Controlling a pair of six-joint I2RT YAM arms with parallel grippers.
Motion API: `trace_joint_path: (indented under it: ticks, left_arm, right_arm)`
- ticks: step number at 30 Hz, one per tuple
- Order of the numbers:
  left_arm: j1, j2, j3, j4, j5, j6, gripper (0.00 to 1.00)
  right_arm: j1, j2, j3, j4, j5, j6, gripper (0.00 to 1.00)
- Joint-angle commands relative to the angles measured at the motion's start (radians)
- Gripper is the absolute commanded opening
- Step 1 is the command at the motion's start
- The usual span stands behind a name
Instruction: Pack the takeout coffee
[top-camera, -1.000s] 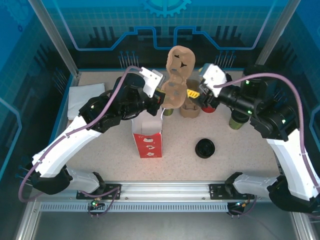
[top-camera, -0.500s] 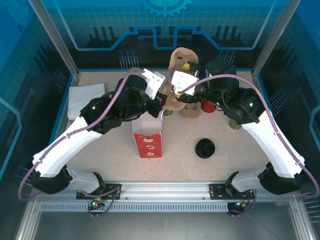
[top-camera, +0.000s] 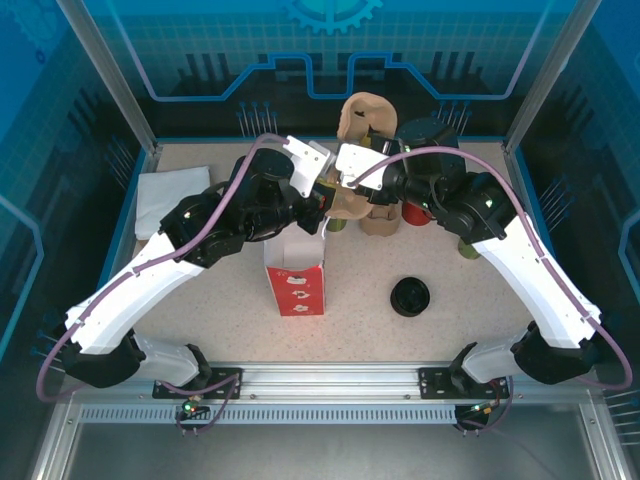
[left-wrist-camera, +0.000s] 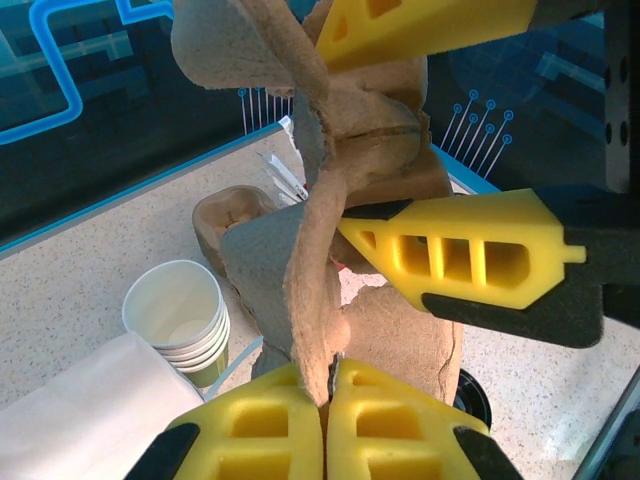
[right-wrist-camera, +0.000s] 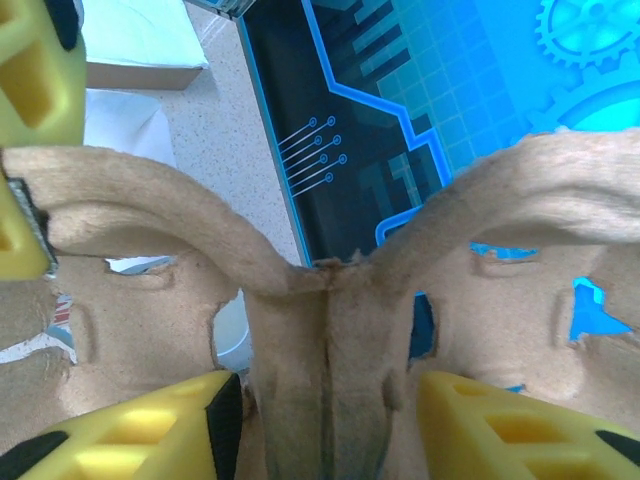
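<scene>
**Ann:** The left jaws are pressed together, pinching the lower edge of the brown cup carrier (top-camera: 362, 118) and holding it up on edge over the back of the surface (top-camera: 350, 330).

**Ben:** And the right jaws are at it from the other side. They stand apart, one of the yellow fingers (right-wrist-camera: 130, 440) on each side of the carrier's middle ridge. Are they pressing it or just beside it? I cannot tell from here.

**Ann:** Now, where is the coffee cup (top-camera: 467, 248)?

**Ben:** Back right, standing on the surface, well apart from the carrier. Its green wall peeks out beneath the right arm (top-camera: 530, 270), and the arm hides its top.

**Ann:** From the left wrist, beyond the carrier, a stack of lidless cups (left-wrist-camera: 180, 310) sits just beside the white side of a red and white box.

**Ben:** Closer to us, that red and white box (top-camera: 297, 285) stands upright near the left jaws. A stack of black lids (top-camera: 410, 297) lies off to its right, with bare surface between the two.
</scene>
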Motion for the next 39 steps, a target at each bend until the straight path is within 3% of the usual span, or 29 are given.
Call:
trace_joint_path:
  ticks: [1, 10, 16, 22, 27, 31, 39]
  left_arm:
    - [-0.009, 0.004, 0.032, 0.014, 0.002, 0.005, 0.00]
    - [-0.009, 0.006, 0.030, 0.014, -0.001, 0.004, 0.03]
    - [-0.009, -0.025, 0.002, 0.014, -0.001, -0.022, 0.34]
    - [0.024, -0.122, -0.042, -0.007, 0.046, -0.093, 0.53]
    - [0.132, -0.244, -0.083, -0.046, 0.121, -0.187, 0.62]
    - [0.291, -0.325, -0.094, -0.125, 0.199, -0.276, 0.64]
    - [0.516, -0.361, -0.194, -0.194, 0.414, -0.397, 0.73]
  right_arm:
    - [0.005, 0.011, 0.037, -0.008, -0.016, 0.025, 0.47]
    - [0.001, 0.022, 0.052, -0.025, -0.028, 0.042, 0.32]
    - [-0.014, 0.021, 0.048, -0.060, -0.035, 0.067, 0.25]
    - [-0.023, 0.019, 0.038, -0.082, -0.033, 0.077, 0.23]
    - [-0.024, 0.032, 0.065, -0.087, -0.051, 0.096, 0.23]
    - [-0.005, 0.067, 0.136, -0.102, -0.071, 0.112, 0.23]
    - [0.057, 0.167, 0.295, -0.078, -0.116, 0.146, 0.22]
